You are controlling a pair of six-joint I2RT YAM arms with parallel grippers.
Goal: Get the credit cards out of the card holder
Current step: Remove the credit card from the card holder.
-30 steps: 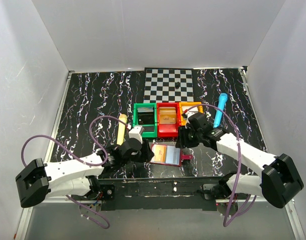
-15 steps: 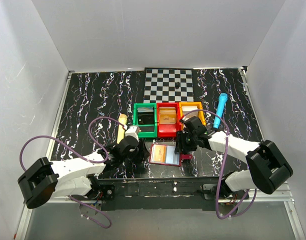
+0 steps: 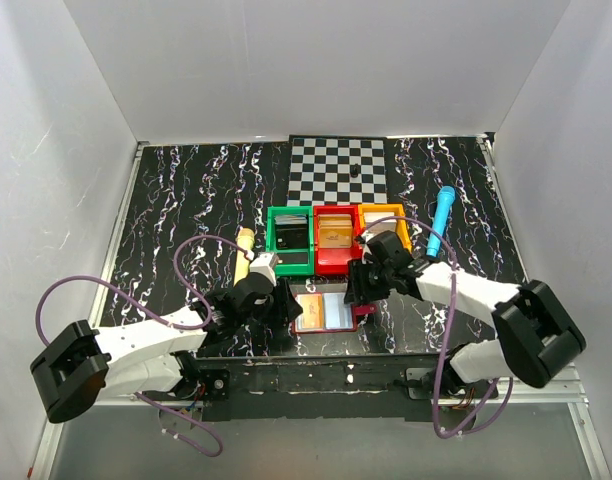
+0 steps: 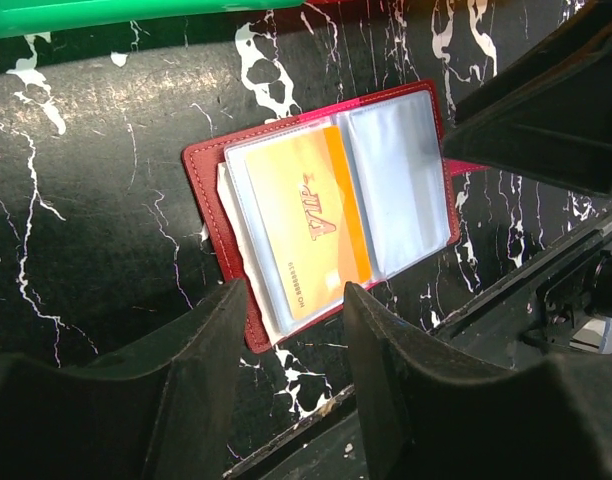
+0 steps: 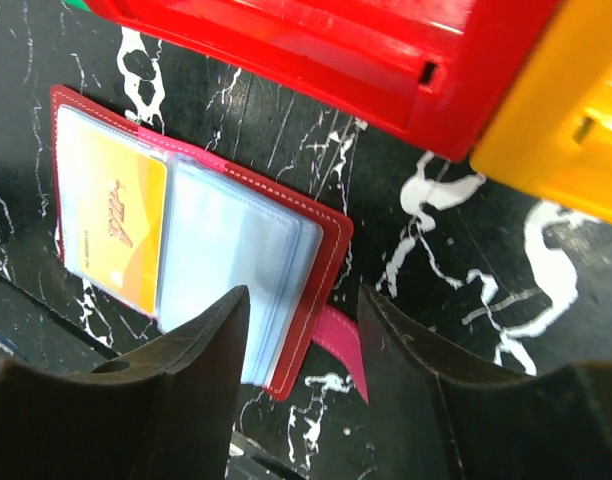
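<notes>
Left wrist view: card holder (image 4: 331,205) lies open on table (image 4: 86,200), orange card (image 4: 306,225) sleeved inside. Left gripper (image 4: 291,320) and right gripper (image 5: 301,320) both parted, empty, hovering above. Risk: unpinned holder slides or lifts with card when pulled.

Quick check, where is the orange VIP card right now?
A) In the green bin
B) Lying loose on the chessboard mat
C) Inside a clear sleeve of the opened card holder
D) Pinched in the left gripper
C: the orange VIP card sits under clear plastic inside the card holder, which lies spread open on the table.
</notes>
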